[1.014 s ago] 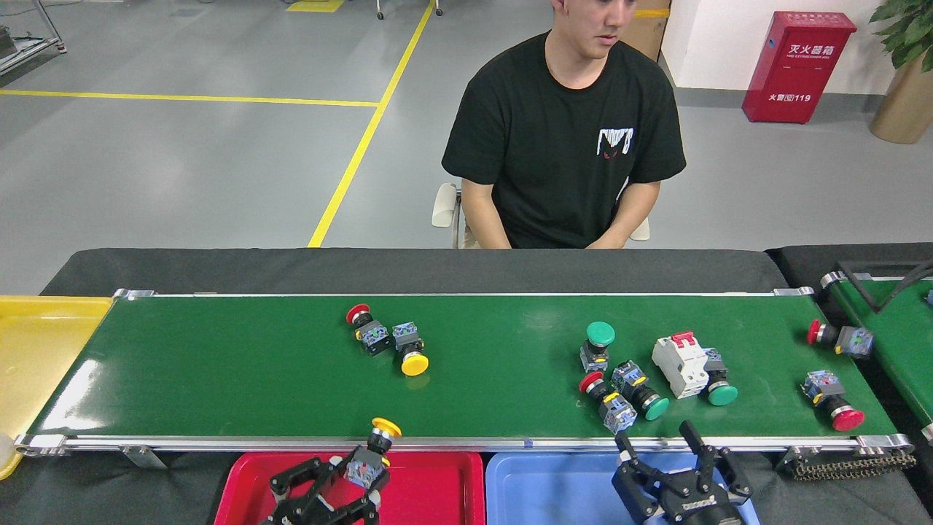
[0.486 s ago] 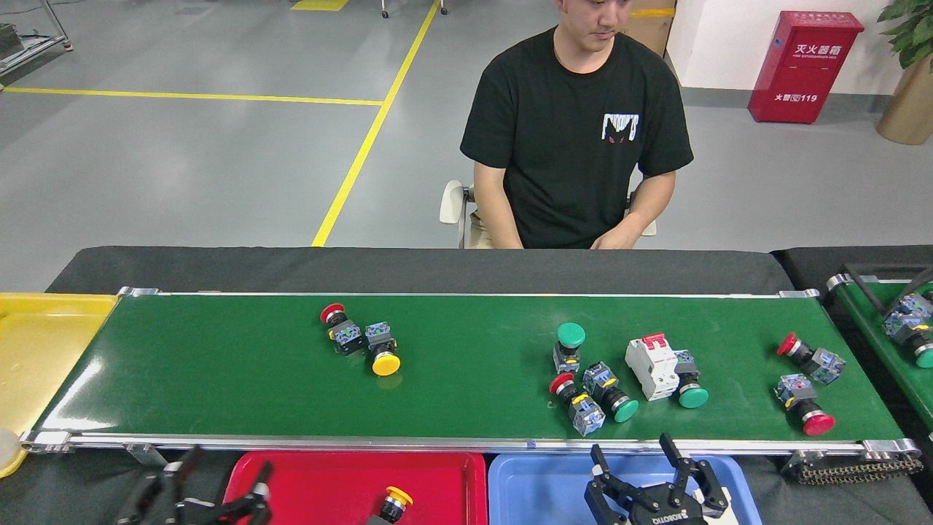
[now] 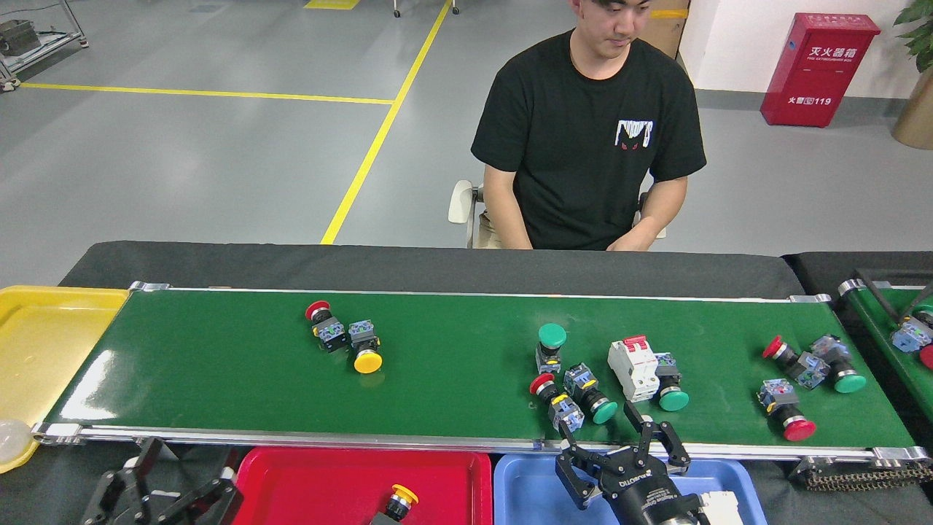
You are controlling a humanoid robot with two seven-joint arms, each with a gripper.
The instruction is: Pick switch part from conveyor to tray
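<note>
At the far left edge, a yellow tray point(image 3: 44, 343) lies beside the end of the conveyor point(image 3: 452, 364), the long dark-green belt with silver rails. Low in the left corner, the left gripper point(image 3: 164, 485) hovers over the dark worktop point(image 3: 65, 488), just left of the red tray point(image 3: 321, 485); its jaws are spread wide and hold nothing. Inside the red tray, near its front edge, one yellow-capped switch part point(image 3: 397, 502) lies alone.

On the belt's left half, a red-capped switch part point(image 3: 323, 322) and a yellow-capped one point(image 3: 364, 348) lie touching each other. Past the middle comes a cluster: a green-capped switch part point(image 3: 550, 344) standing on its body, a red-capped one point(image 3: 555, 401) lying near the front rail, and a green-capped one point(image 3: 590, 397) just beside it. Next to them a white circuit breaker point(image 3: 633, 367) with a red lever touches another green-capped part point(image 3: 669, 386).

The right gripper point(image 3: 609, 445) reaches up from above the blue tray point(image 3: 525, 488) to the front rail, just below this cluster. Its jaws are open and empty, with the fingertips over the belt's edge, near the red-capped part but not touching it.

Further right, three more switch parts lie close together near the belt's end: one red-capped point(image 3: 791, 359), one green-capped point(image 3: 838, 364), one red-capped point(image 3: 786, 410). Behind the conveyor, a person in a black T-shirt point(image 3: 590, 138) sits on a chair.
</note>
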